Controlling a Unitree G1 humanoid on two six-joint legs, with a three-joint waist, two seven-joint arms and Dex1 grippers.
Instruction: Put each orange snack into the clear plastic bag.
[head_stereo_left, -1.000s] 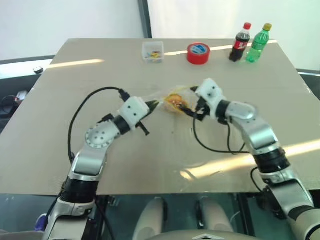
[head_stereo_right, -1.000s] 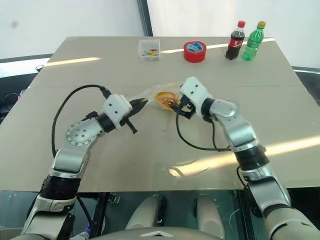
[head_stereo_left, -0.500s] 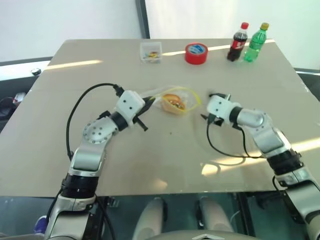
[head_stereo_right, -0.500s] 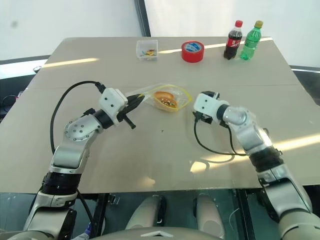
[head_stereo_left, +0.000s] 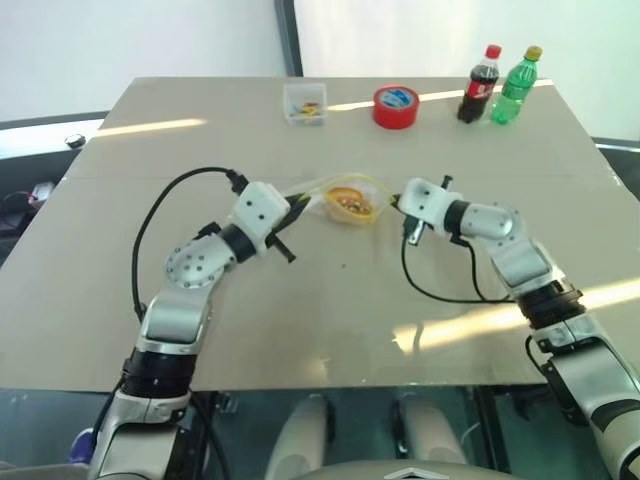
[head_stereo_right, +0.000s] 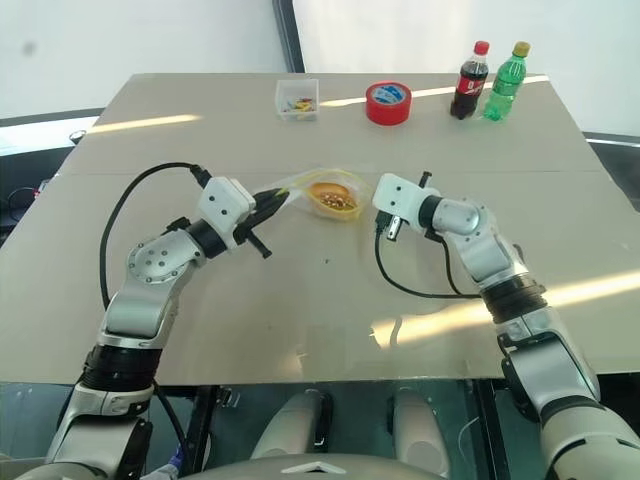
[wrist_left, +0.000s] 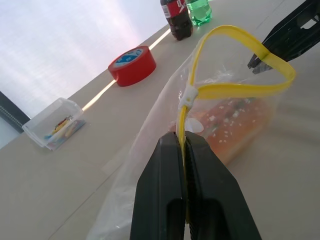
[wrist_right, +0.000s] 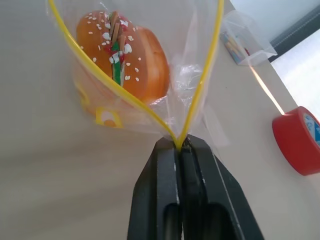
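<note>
Mid-bench, my left hand (wrist_left: 184, 145) and right hand (wrist_right: 178, 145) are each clamped on the yellow seal strip (wrist_left: 235, 89) of the clear plastic bag (head_stereo_left: 345, 200), one at either end, holding its mouth open between them. A sesame-topped orange snack (wrist_right: 122, 55) lies inside the bag. Toward twelve o'clock on the bench (head_stereo_left: 300, 300) stand a red tape roll (head_stereo_left: 397, 106), two small bottles (head_stereo_left: 500, 86) and a clear box (head_stereo_left: 305, 103).

Beige table (head_stereo_left: 200, 330). At the far edge: clear box (head_stereo_left: 305, 102), red tape roll (head_stereo_left: 397, 106), cola bottle (head_stereo_left: 479, 84), green bottle (head_stereo_left: 515, 85).
</note>
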